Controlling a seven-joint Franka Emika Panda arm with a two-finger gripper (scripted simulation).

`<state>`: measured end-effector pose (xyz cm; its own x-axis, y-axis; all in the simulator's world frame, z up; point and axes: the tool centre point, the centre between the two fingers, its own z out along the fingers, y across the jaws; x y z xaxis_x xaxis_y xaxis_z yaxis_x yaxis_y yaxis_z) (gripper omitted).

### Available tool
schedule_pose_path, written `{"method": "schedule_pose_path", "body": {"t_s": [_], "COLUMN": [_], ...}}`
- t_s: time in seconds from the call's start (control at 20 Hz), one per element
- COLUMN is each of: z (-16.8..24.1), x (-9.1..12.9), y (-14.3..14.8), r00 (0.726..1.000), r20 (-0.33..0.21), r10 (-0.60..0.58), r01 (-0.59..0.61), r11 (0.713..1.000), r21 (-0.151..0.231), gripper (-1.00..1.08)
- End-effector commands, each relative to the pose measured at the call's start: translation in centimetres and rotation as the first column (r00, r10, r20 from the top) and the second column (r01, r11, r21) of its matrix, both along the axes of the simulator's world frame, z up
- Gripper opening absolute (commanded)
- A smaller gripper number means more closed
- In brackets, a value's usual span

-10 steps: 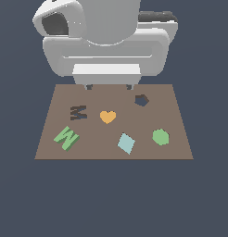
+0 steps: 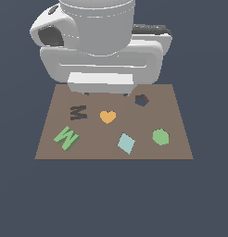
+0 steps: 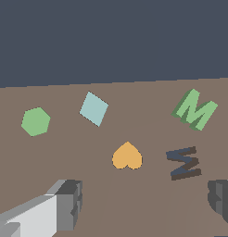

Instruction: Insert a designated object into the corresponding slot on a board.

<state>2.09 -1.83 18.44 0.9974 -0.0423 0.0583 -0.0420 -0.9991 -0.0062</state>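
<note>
Nothing is held: end effector (image 3: 141, 203) fingers are spread wide above the board (image 2: 180, 134). Green M block (image 3: 194, 109) lies skewed on the near side of the M slot (image 3: 183, 163); uncorrected yaw risks jamming.

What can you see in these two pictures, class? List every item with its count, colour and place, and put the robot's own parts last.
board: one, brown, flat on the dark ground.
letter M block: one, light green, near corner of the board at the exterior view's left.
M-shaped slot: one, dark, just beyond the letter block.
heart: one, orange, middle of the board.
diamond: one, pale teal, near edge, between heart and hexagon.
hexagon: one, green, towards the exterior view's right.
pentagon cutout: one, dark, far side of the board.
robot arm: one, white-grey, over the far edge.
gripper: one, grey fingers apart, above the board, holding nothing.
</note>
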Motion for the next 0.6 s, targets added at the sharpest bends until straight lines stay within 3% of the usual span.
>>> {"method": "schedule_pose_path", "body": {"t_s": [0.0,0.3,0.55], "z": [-0.8,-3.5,-6.8], "x": [0.5,2.5,4.4], "y": [-0.6,-3.0,-6.1], "r00": [0.999,0.987,0.953], "r20": [-0.004,-0.015,-0.029], "r10": [-0.033,-0.157,-0.302], "r01": [0.033,0.157,0.302], "r11": [0.999,0.988,0.953], "r21": [0.0,0.0,0.0], "gripper": [1.0,1.0,1.0]}}
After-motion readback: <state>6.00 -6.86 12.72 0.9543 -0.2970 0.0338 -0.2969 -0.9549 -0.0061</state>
